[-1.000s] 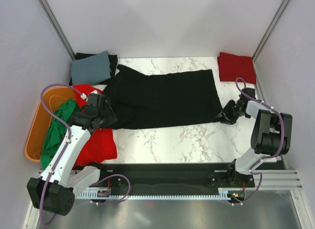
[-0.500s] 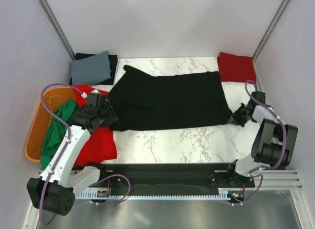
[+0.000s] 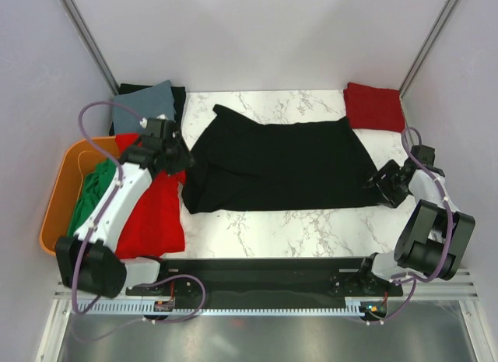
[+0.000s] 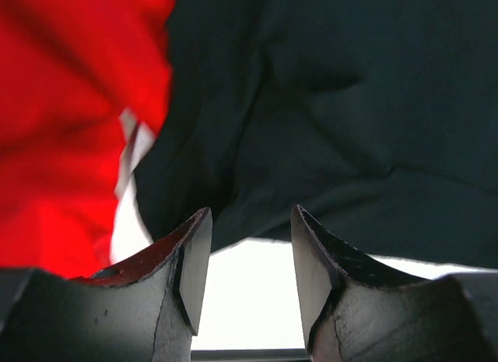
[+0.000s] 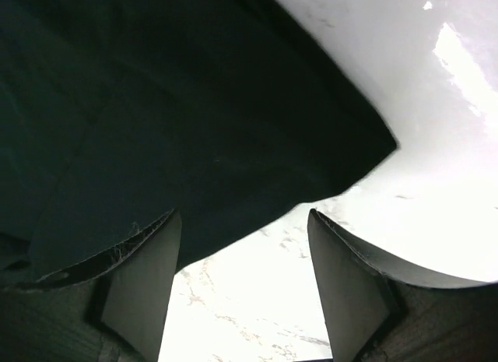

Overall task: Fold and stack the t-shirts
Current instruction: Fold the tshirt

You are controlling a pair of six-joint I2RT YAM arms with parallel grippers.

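A black t-shirt lies spread flat across the middle of the marble table. My left gripper hovers at its left edge, open, with only white table between the fingers; black cloth lies just ahead of it and a red t-shirt to its left. My right gripper is at the shirt's near right corner, open and empty, with the black hem just beyond its fingertips. A folded red t-shirt sits at the back right. A folded grey-blue t-shirt rests on a black one at the back left.
An orange tub stands at the left edge with a green t-shirt hanging out of it. A loose red t-shirt lies between the tub and the black shirt. Grey walls close in the table on three sides.
The black shirt has slid to the right, pulled by my right gripper, which has since let go and opened. My left arm has swung back to the shirt's left edge.
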